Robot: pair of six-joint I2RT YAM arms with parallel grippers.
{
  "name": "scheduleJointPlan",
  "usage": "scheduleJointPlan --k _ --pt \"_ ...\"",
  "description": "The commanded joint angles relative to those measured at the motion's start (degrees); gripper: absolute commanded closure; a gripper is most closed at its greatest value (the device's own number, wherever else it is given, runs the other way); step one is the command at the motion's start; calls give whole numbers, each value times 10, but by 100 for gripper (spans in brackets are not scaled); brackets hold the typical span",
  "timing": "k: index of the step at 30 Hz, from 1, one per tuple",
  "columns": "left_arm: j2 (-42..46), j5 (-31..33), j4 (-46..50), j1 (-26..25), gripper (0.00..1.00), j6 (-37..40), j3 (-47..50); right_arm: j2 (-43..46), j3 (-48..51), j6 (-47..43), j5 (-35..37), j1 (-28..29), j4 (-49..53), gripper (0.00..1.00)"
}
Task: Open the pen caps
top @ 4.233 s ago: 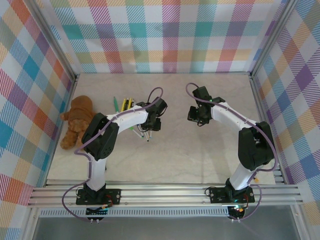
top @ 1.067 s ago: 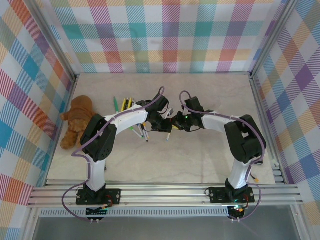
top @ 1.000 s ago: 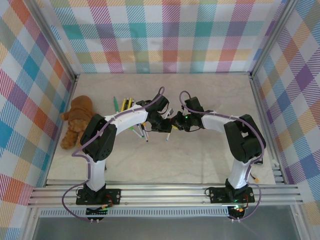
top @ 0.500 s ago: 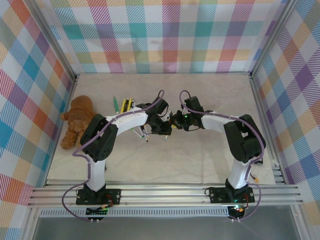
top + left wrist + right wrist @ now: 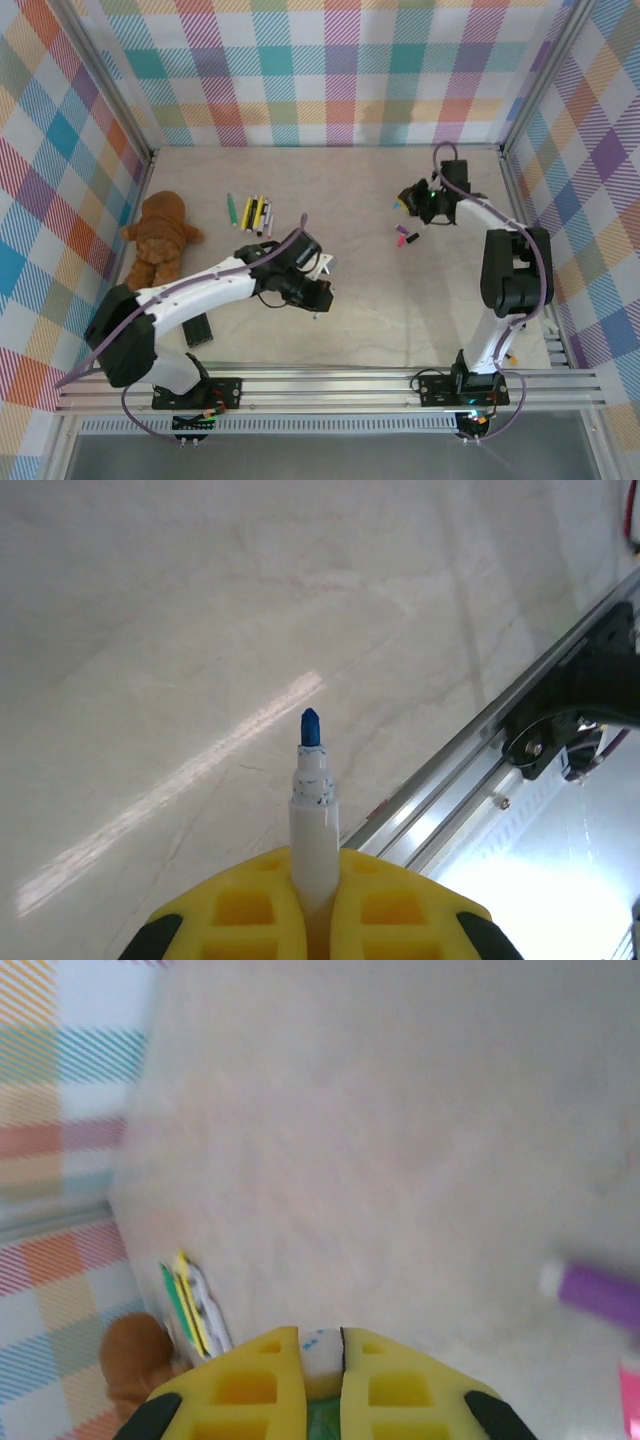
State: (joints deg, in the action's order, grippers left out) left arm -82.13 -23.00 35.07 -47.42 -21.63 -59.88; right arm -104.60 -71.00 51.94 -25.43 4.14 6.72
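Above the surface [image 5: 150,630], my left claw [image 5: 315,880] pinches the bare blue pen [image 5: 313,815], right claw [image 5: 322,1336] its likely cap [image 5: 320,1346]; slack grip could drop either.

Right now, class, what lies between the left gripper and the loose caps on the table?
Nothing: in the top view the table between the left gripper and the loose caps is bare.

A lab-style robot test booth: plaid fabric walls [image 5: 330,70], aluminium frame rail [image 5: 330,388], pale marbled tabletop [image 5: 400,320].
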Motion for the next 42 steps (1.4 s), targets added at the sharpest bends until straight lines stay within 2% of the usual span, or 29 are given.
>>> scheduleJointPlan --k 1,5,9,12,15,25,27,34,38,42 --pt "-8 51 60 51 100 24 -59 -9 -26 -42 15 45 52 100" --pt "-102 87 91 117 100 59 -181 -8 -56 -114 94 63 137 100" --pt "-226 118 125 167 100 73 -308 -1 -55 -152 165 82 176 100" --pt "-316 184 168 181 100 76 -395 -17 -68 -181 204 97 203 100" --pt "-372 215 181 194 100 74 -441 -41 -81 -200 231 109 220 100" --pt "-459 294 216 229 100 64 -511 -99 -109 -218 310 138 264 99" --pt "-483 313 230 234 100 65 -530 -108 -115 -223 321 143 277 89" --pt "-526 366 229 250 100 56 -554 -103 -98 -222 364 160 291 71" --pt "-555 407 243 255 98 61 -587 -92 -89 -218 372 171 295 65" --pt "-569 413 239 256 87 66 -602 -77 -84 -213 370 181 298 64"
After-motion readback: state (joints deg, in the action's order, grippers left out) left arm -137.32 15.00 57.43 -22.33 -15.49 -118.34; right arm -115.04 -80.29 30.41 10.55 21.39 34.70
